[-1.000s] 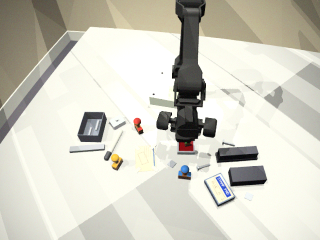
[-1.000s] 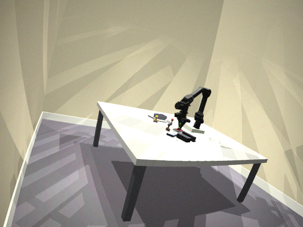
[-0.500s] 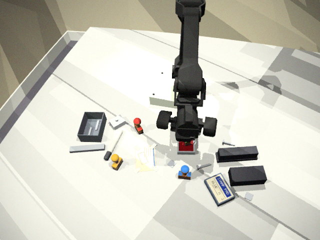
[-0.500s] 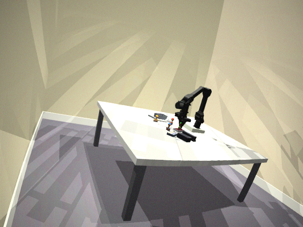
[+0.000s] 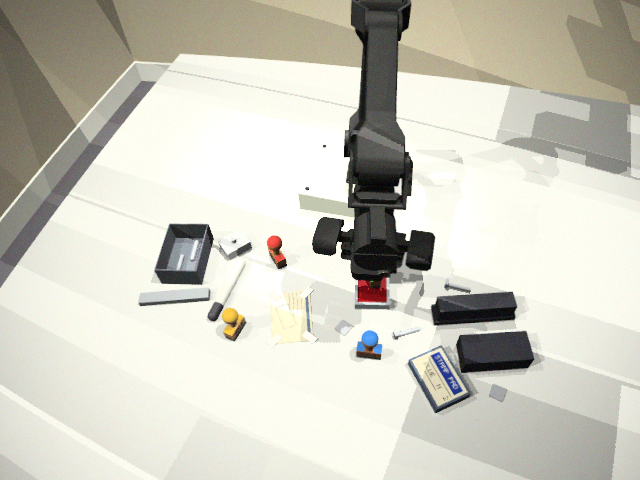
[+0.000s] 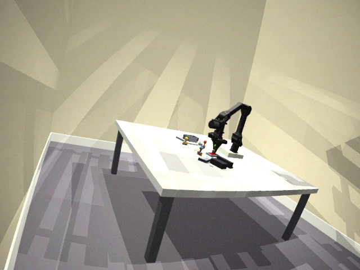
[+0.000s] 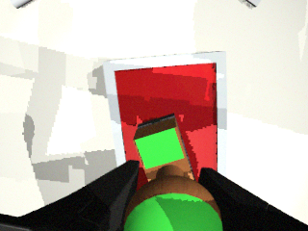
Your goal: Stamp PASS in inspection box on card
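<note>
My gripper (image 7: 168,173) is shut on the green-topped wooden stamp (image 7: 160,148), by its neck below the round green knob. The stamp stands over the open red ink pad (image 5: 372,300) (image 7: 166,87), turned a little against the pad's edges; whether its base touches the ink I cannot tell. In the top view the arm hides most of the stamp. The cream card (image 5: 289,330) is taped down left of the pad, with a faint box outline on it. No lettering on the held stamp can be read.
Other stamps stand about: red (image 5: 275,243), yellow (image 5: 230,316) and blue (image 5: 369,339). A closed blue stamp pad (image 5: 426,384) and two black blocks (image 5: 475,308) (image 5: 495,352) lie at the right. A dark tray (image 5: 202,268), a grey bar (image 5: 174,296) and a dark-tipped tool (image 5: 227,289) lie at the left.
</note>
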Tool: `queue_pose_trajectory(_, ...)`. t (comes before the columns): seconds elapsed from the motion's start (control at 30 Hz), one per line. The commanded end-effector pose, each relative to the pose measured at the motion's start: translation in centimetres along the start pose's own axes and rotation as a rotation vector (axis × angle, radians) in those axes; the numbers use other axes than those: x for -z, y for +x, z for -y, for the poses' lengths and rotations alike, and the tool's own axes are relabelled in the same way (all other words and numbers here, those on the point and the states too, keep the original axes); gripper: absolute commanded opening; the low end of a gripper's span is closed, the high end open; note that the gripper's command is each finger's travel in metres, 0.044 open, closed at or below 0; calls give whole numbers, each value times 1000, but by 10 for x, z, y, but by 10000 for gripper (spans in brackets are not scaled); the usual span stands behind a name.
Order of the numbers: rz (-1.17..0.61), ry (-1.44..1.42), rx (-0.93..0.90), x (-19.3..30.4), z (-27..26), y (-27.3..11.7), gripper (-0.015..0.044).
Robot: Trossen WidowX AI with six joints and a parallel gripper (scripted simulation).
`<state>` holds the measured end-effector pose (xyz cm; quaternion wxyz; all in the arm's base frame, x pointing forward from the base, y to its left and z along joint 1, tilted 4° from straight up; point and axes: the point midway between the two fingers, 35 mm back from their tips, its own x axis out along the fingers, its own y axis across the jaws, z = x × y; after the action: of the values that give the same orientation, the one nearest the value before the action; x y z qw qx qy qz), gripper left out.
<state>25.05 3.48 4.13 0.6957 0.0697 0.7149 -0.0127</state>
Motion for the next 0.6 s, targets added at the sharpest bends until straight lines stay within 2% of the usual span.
queue_pose_trajectory(0.0, 10, -1, 3, -3, 0, -7, 0)
queue_pose_trajectory(0.57, 10, -1, 3, -3, -1, -34, 0)
